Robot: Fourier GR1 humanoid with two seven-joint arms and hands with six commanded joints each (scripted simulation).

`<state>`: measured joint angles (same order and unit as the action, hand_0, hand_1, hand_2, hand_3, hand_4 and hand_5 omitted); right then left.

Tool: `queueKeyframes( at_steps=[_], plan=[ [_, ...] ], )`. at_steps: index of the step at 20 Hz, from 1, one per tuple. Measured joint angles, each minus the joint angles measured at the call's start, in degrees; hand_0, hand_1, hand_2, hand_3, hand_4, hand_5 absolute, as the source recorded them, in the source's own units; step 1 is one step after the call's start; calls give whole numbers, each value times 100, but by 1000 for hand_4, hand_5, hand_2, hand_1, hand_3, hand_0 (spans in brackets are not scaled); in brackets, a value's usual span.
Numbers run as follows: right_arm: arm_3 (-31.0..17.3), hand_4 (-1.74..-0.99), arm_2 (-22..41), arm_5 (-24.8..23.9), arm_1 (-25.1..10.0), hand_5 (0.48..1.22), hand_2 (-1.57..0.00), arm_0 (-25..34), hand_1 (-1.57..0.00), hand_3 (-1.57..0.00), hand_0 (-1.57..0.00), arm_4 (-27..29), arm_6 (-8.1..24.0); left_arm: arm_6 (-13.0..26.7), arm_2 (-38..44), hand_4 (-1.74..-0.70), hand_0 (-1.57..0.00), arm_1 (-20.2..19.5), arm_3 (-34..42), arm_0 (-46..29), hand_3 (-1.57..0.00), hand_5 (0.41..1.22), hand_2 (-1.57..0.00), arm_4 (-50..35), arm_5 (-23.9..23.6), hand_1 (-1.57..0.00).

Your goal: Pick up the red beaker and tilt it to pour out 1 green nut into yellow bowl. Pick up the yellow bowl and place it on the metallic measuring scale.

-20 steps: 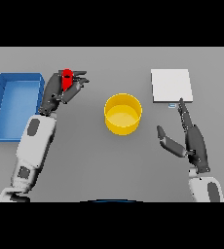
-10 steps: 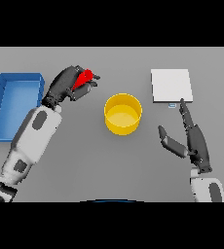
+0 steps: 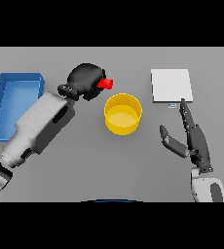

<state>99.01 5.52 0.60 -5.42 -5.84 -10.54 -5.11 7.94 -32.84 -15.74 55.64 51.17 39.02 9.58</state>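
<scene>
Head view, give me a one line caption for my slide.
Left hand tilts the red beaker toward the yellow bowl; right hand rests open below the scale.

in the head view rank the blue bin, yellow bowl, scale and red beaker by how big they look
1. Blue bin, largest.
2. Scale and yellow bowl look about alike; not ranked.
3. Red beaker, smallest, but the left hand hides most of it, so its full size is unsure.
</scene>
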Motion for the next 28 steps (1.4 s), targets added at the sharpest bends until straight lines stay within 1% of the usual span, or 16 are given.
queueKeyframes(
  at_steps=[2,4,6,7,9,10,11,12,13,16,19,20,21,24,26,28],
  plan=[
    [-22,-1195,-34,23,15,671,1,3,1,1,1,80,67,-21,-372,-1710,-1571,-32,-130,205,-1383,1211,-1571,308,229,-1571],
    [-39,-1197,-46,-20,115,659,1,-19,1,1,1,135,106,-139,-679,-1717,-1571,-44,-361,568,-1349,1215,-1571,565,485,-1571],
    [1,-1206,-74,70,110,639,1,-126,1,1,1,274,-6,-267,-959,-1719,-1571,-60,-506,776,-1295,1217,-1571,768,655,-1571],
    [-44,-1212,-23,40,187,631,1,-96,1,1,1,232,78,-383,-1101,-1721,-1571,-22,-549,917,-1350,1218,-1571,854,746,-1571],
    [-16,-1221,-8,-1,209,617,1,-169,1,1,1,187,-38,-637,-1345,-1725,-1571,-8,-700,1104,-1429,1219,-1571,997,825,-1571],
    [-4,-1221,-7,-64,192,610,1,-80,1,1,1,107,24,-766,-1508,-1727,-1571,8,-690,1145,-1458,1219,-1571,1091,815,-1571],
    [9,-1214,-1,-112,198,600,1,-94,1,1,1,54,-26,-816,-1617,-1729,-1571,24,-770,1264,-1480,1220,-1571,1172,856,-1571],
    [-86,-1213,-28,-148,182,591,1,-46,1,1,1,12,30,-844,-1751,-1730,-1571,59,-810,1390,-1499,1220,-1571,1267,910,-1571],
    [-22,-1205,29,-175,206,584,1,-112,1,1,1,-59,-81,-926,-1874,-1732,-1571,50,-894,1503,-1513,1220,-1571,1360,924,-1571],
    [-41,-1173,-8,-190,212,572,1,-111,1,1,1,-22,-118,-1209,-2301,-1736,-1571,78,-1116,1790,-1541,1221,-1571,1663,911,-1571],
    [-72,-1148,10,-243,246,566,1,-10,1,1,1,-77,-76,-1255,-2720,-1738,-1571,6,-1016,1953,-1556,1221,-1571,1967,978,-1571],
    [-61,-1147,-16,-227,241,566,1,-22,1,1,1,-28,-72,-1302,-2849,-1738,-1571,29,-983,2047,-1559,1221,-1571,2057,1002,-1571],
    [-4,-1135,-20,-180,204,567,1,-90,1,1,1,8,-125,-1440,-2949,-1737,-1571,-56,-984,2108,-1561,1221,-1571,2113,983,-1571],
    [-7,-1132,3,-187,214,573,1,-68,1,1,1,-25,-48,-1503,-3335,-1734,-1571,60,-1124,2225,-1566,1221,-1571,2381,876,-1571],
    [-57,-1136,14,-224,197,579,1,-57,1,1,1,-107,-119,-1582,-3527,-1733,-1571,79,-1186,2307,-1568,1221,-1571,2503,809,-1571],
    [-52,-1133,-36,-170,191,579,1,-56,1,1,1,18,-118,-1584,-3714,-1733,-1571,137,-1220,2470,-1569,1221,-1571,2644,809,-1571]
  ],
)
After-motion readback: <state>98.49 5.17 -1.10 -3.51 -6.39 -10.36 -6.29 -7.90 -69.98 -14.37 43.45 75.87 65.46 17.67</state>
